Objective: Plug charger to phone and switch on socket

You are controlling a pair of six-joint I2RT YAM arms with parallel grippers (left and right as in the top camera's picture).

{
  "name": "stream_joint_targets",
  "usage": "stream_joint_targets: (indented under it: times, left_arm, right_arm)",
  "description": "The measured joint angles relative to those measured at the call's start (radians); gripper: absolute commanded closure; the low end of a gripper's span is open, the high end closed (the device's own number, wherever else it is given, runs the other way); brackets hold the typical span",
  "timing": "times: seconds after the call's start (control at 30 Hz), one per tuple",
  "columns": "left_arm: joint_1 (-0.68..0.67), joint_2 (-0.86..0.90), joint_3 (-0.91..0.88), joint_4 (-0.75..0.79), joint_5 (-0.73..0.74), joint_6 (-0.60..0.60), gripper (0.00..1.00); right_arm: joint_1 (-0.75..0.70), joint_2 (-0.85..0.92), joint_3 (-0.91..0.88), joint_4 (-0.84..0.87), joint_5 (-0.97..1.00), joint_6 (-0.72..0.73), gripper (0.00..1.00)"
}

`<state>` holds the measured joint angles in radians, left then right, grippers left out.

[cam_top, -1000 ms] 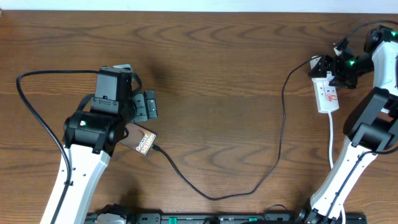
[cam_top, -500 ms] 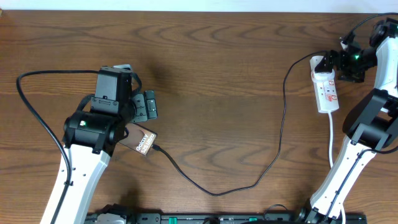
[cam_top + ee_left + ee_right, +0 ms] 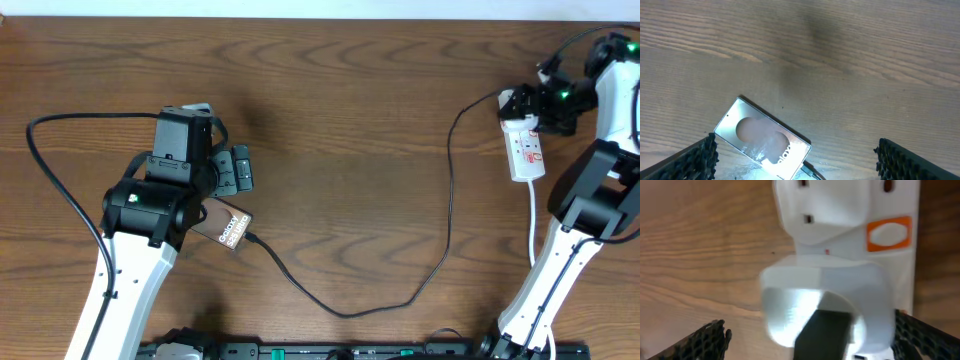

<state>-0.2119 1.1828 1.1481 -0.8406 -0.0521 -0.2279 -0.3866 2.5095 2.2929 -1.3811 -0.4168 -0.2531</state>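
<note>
The left arm point(image 3: 115, 275) comes up from the near side and bends at a black joint. The left pincer point(image 3: 802, 160) points down at a slant. Its two fingers point(image 3: 702, 157) stand far apart and hold nothing. The right arm point(image 3: 555, 265) comes up on the other side, then folds back toward the middle. The right pincer point(image 3: 530, 112) points down too, with its fingers wide apart and nothing gripped.
</note>
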Motion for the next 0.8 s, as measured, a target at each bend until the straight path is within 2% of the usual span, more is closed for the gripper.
stream_joint_targets:
  times: [0.23,0.8]
  left_arm:
    - [0.000,0.000,0.000,0.000,0.000,0.000,0.02]
    - [0.000,0.000,0.000,0.000,0.000,0.000,0.02]
  right_arm:
    - [-0.008,-0.017,-0.048,0.040,-0.010,0.000,0.01]
    - [-0.022,-0.024,-0.056,-0.012,-0.089,-0.042,0.01]
